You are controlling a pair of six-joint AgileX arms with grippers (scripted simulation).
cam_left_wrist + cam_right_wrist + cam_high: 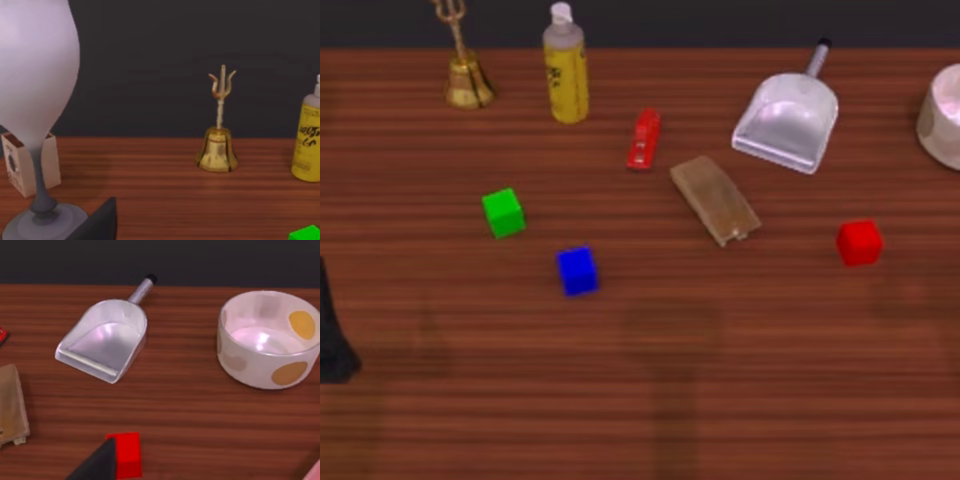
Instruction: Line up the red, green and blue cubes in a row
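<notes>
Cubes scattered; row not begun.
Matte red cube (859,242) far right: I'd centre right claw squarely; claw states untellable.

The green cube (504,213) sits on the left part of the table (740,400). The blue cube (577,271) is near it, a bit to the right and closer to the front. The red cube (859,243) is well apart, over on the right. Behind them, from left to right, are a bell (468,80), a bottle (565,72), a stapler (643,140), a scoop (787,122) and a bowl (942,118). A flat block (714,199) lies between the stapler and the red cube.
</notes>
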